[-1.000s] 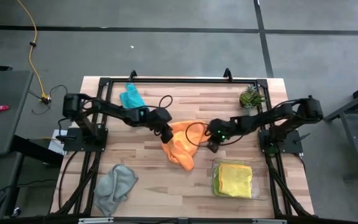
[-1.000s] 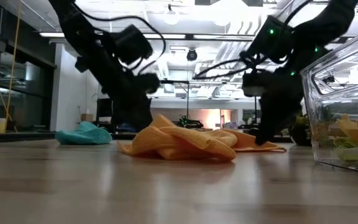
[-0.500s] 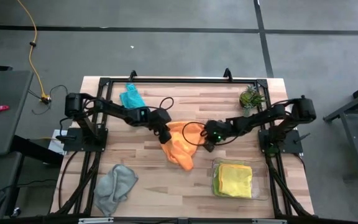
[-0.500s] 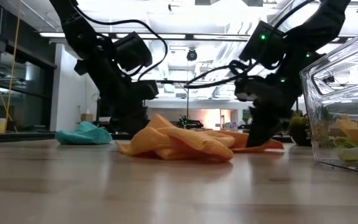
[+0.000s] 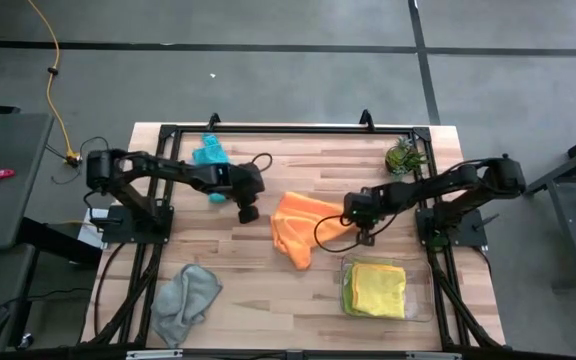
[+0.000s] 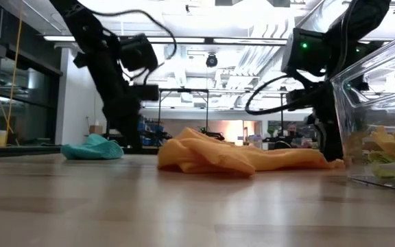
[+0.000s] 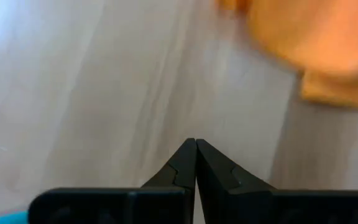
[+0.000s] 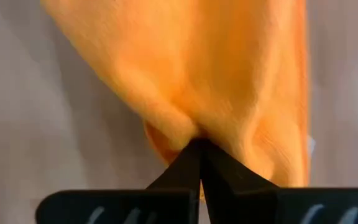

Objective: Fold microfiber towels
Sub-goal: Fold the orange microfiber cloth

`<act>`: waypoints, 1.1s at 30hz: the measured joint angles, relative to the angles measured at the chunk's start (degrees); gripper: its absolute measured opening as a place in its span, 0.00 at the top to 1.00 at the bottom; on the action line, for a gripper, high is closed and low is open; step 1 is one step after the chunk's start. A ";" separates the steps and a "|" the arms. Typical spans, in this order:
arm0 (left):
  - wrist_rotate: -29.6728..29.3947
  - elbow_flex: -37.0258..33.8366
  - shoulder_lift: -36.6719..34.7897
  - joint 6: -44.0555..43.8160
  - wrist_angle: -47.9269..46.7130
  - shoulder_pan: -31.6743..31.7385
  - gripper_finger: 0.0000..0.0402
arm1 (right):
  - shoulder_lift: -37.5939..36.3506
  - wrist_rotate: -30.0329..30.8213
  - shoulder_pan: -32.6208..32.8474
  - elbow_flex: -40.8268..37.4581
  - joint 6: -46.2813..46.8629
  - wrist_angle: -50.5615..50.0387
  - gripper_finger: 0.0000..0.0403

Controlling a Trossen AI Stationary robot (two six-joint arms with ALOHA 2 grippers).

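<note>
The clear plastic tray (image 5: 426, 290) sat at the near right of the table (image 5: 298, 300), and in it lay the yellow towel (image 5: 379, 288), folded flat, with a lime green towel (image 5: 346, 292) peeking out beneath its left edge. The low view showed the same tray (image 6: 382, 103) from the side, yellow over green through its wall.

Then the change! The left gripper (image 5: 248, 213) had pulled back to the left; its fingers were pressed together with nothing between them, and it stood just beside the cloth over bare wood. The right gripper (image 5: 363, 232) had dragged its pinched corner rightward, so the orange towel now stretched out flatter across the middle of the table, where a second earlier it had been bunched between the two arms.

The right wrist view told what the overhead could not: the fingertips (image 8: 199, 163) were clamped on a puckered fold of orange fabric (image 8: 191, 81). The left wrist view showed closed tips (image 7: 195, 163) over plain boards, the orange cloth (image 7: 316, 50) blurred ahead.

The high view took in the teal towel (image 5: 209, 154) at the far left, the grey towel (image 5: 184, 296) crumpled at the near left, and the small potted plant (image 5: 404, 155) at the far right corner.
</note>
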 joint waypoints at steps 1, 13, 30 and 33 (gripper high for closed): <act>0.11 0.07 -0.91 -0.02 0.28 -0.08 1.00 | -0.70 0.91 -0.36 -0.12 -0.04 -0.62 1.00; 0.67 0.10 -9.03 -8.72 7.20 0.31 1.00 | -19.51 5.03 -0.83 -0.24 14.21 -8.35 1.00; 1.56 0.14 -7.71 -27.65 19.28 -5.58 1.00 | -25.38 -0.80 -14.63 -13.22 45.35 1.15 0.67; 1.56 0.14 -7.72 -29.84 20.97 -6.72 1.00 | -25.13 -0.68 -15.80 -14.11 48.65 1.81 0.59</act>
